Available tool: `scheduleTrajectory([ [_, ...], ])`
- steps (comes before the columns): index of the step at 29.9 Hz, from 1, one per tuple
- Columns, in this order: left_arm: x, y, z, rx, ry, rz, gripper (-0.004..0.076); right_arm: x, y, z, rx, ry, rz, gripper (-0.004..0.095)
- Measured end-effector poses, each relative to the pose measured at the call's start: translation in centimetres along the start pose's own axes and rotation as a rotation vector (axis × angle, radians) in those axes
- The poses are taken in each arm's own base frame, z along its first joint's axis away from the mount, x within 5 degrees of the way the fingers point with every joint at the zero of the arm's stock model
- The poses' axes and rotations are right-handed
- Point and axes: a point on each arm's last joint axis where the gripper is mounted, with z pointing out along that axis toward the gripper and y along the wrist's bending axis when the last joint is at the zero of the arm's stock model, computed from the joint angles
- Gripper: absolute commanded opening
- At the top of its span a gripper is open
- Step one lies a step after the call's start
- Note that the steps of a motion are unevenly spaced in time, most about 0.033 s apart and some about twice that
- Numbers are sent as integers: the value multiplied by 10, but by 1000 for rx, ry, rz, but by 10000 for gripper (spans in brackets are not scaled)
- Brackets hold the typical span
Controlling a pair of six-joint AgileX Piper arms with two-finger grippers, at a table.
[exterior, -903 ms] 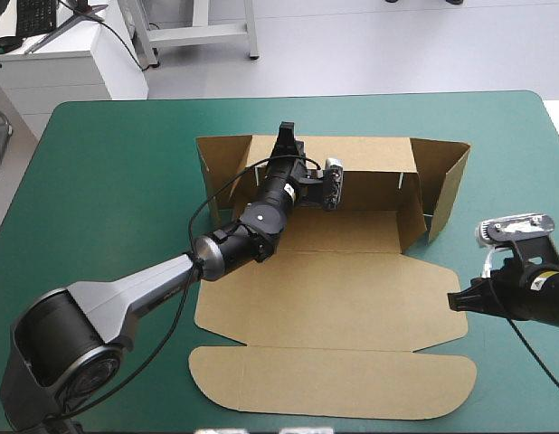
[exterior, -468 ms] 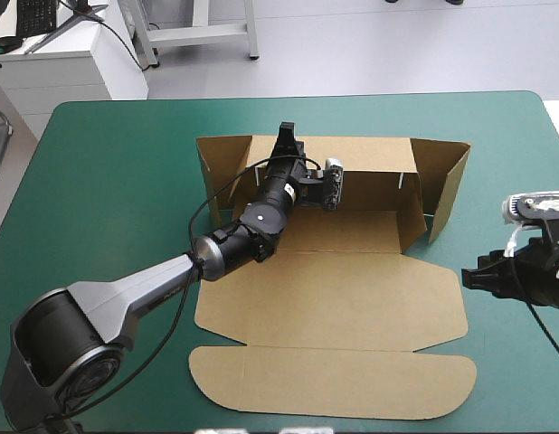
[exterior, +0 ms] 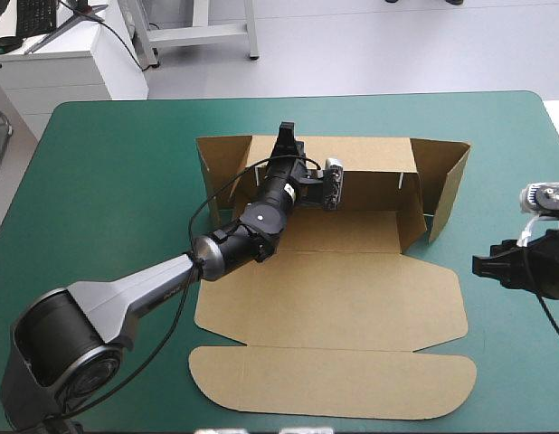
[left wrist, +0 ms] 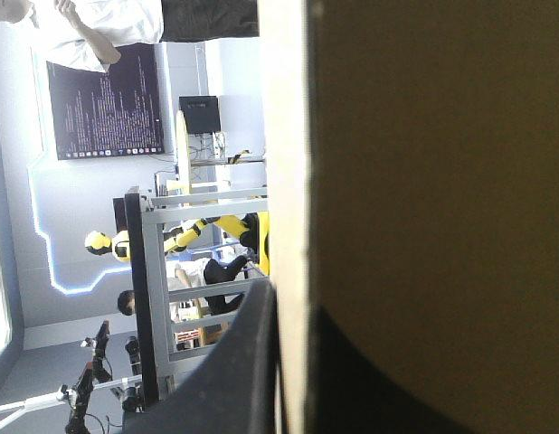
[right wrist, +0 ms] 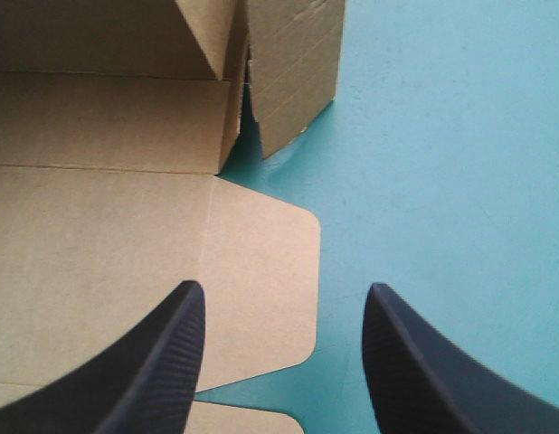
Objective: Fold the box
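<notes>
The brown box lies in the middle of the table with its far wall and both side walls raised. The base and the front lid flap lie flat. My left gripper is shut on the top edge of the far wall, near its left end. In the left wrist view the board fills the space beside one black finger, and the other finger shows on the board's other side. My right gripper stands open just off the box's right edge. Its fingers are high above the table, right of the rounded flap corner, with the right side wall ahead.
The teal-green cover shows all around the box, widest on the left side. A narrower strip runs between the box's right wall and the table's right edge.
My right gripper has drawn back to the right, away from the box's right edge. The left arm and the box have not moved.
</notes>
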Motion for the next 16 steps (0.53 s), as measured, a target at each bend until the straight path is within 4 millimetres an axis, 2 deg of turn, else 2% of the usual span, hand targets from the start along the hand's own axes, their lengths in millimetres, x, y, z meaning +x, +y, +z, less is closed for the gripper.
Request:
scheduleTrajectory([
  [3,0,0,0,-1,0,2,-10,-5,-2,5,16,-8,4,499],
  [6,0,0,0,-1,0,2,-10,-22,-3,15,18,-38,9,498],
  [12,0,0,0,-1,-2,3,-10,-81,-6,48,21,-83,10,499],
  [16,0,0,0,-1,-3,1,-10,-127,-10,82,27,-90,-4,498],
])
